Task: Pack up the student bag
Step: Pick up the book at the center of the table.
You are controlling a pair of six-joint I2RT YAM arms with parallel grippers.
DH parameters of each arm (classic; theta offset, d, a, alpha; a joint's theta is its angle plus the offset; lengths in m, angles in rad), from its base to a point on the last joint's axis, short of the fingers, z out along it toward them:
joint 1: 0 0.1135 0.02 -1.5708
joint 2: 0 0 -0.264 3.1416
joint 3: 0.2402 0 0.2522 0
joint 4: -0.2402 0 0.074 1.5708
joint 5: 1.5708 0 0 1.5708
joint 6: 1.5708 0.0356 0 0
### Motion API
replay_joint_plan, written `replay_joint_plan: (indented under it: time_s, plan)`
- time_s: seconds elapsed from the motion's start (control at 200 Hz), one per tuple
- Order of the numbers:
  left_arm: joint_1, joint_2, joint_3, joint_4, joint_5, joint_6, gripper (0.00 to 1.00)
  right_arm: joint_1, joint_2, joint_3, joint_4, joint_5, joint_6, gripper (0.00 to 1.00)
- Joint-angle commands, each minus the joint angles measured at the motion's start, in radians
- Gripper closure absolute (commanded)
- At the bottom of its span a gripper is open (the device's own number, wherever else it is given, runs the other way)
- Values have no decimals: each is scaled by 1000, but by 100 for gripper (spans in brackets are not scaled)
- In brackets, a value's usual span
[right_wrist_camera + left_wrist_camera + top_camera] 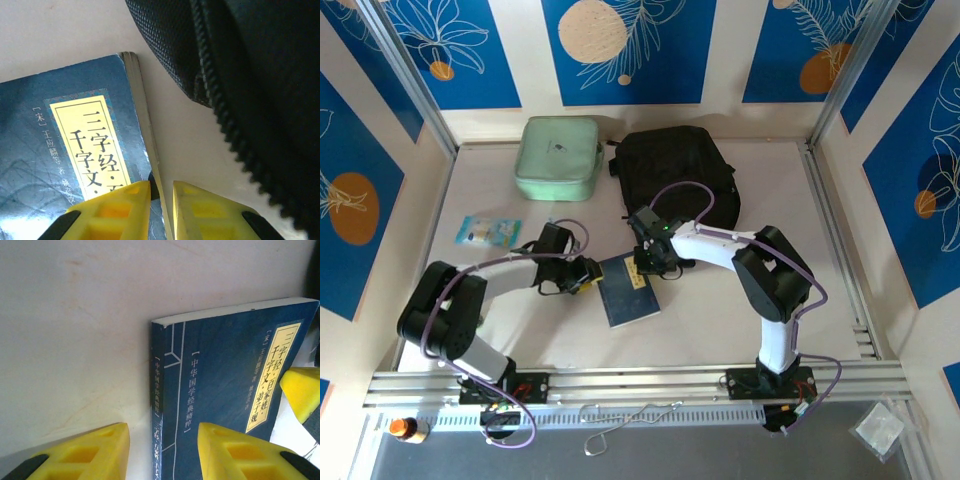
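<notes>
The step in hand looks like lifting the blue book (628,292) off the table (740,310) so it can go into the bag (675,175), and doing it well depends on both arms getting a true hold on a thin, flat thing. The left gripper (162,432) straddles the spine on the book's left side with its jaws apart, one finger over the cover and the other on the bare table, so it is not yet clamped. It should get under the edge rather than just press down. The right gripper (161,187) sits at the book's far right corner with its jaws drawn almost together over the page edge — whether they really pinch it I cannot tell. A skewed bite there could bend the cover, so the two should rise together and level. The bag lies at the far side of the table, just right of the pale green case (558,155) and just beyond the book — black, soft and slumped, with a coarse weave and a line of zip teeth facing the book. I cannot tell whether its mouth is open.
</notes>
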Motion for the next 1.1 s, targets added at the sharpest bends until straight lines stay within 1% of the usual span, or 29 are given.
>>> replay_joint_plan:
  time_s: [0.0,0.295,0.405,0.53,0.63,0.795,0.9,0.97,1.095]
  plan:
    - [-8,20,31,24,50,18,61,-5,26,-1,-25,-13,25,82]
    - [-8,49,40,41,85,25,63,-8,49,-8,-17,-39,44,83]
    - [-8,57,45,45,92,26,61,-9,50,-11,-14,-45,52,83]
    - [-9,65,48,69,121,27,60,-10,50,-12,-13,-50,56,83]
    - [-8,46,47,122,178,39,60,-12,51,-13,-14,-48,57,83]
    - [-8,-61,10,201,229,69,60,-17,52,-27,-6,-57,77,83]
    - [-9,-114,-19,238,235,80,61,-18,60,-26,-3,-66,82,83]
    - [-11,-115,-26,246,238,81,61,-19,63,-24,-4,-68,83,83]
    - [-21,-60,-15,249,240,64,63,-19,63,-17,-7,-68,82,83]
